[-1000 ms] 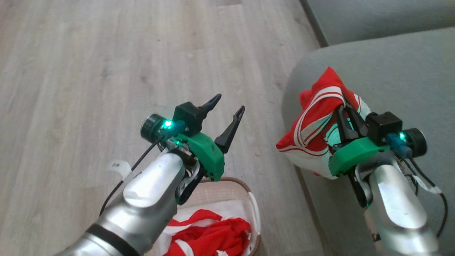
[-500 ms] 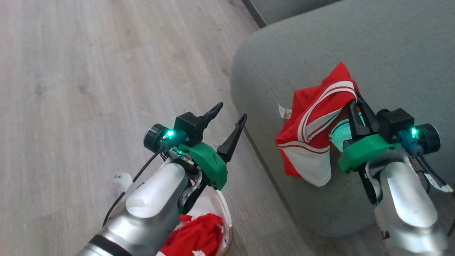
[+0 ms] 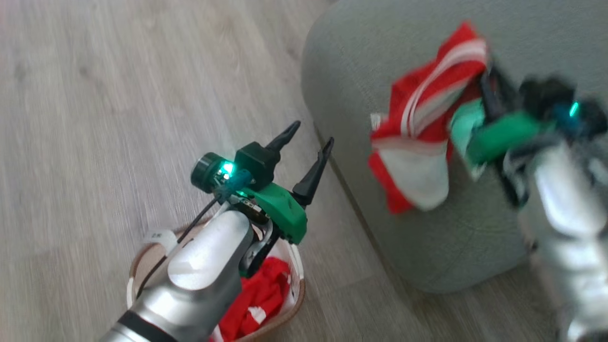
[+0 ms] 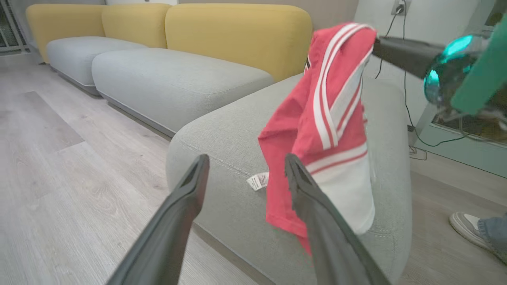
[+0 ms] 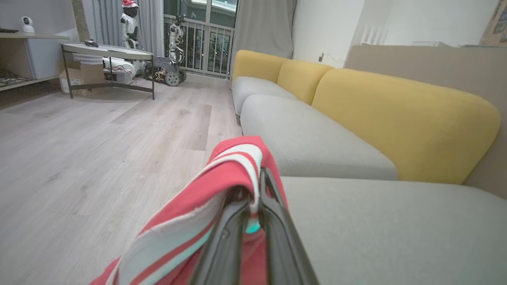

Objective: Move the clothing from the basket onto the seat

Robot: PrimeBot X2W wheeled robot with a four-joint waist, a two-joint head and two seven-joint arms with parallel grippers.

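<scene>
The right fingers [image 5: 277,237], clamped together on a red striped garment [image 3: 418,137], held it dangling above the grey seat [image 3: 456,247], mid-transfer. The left fingers [image 3: 311,175] stood apart, empty, over the floor beyond the basket [image 3: 135,270], which held more red clothing [image 3: 259,294]. Next, the garment probably needed lowering onto the cushion and letting go.

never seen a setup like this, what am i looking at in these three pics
A wheeled robot with two arms. One picture looks down from its head; the other two look along each arm's jaws from wrist cameras. The right jaws are shut on a red white-striped garment, held over the grey seat. The left jaws stand open and empty near the basket on the wooden floor, with more red clothing inside.
</scene>
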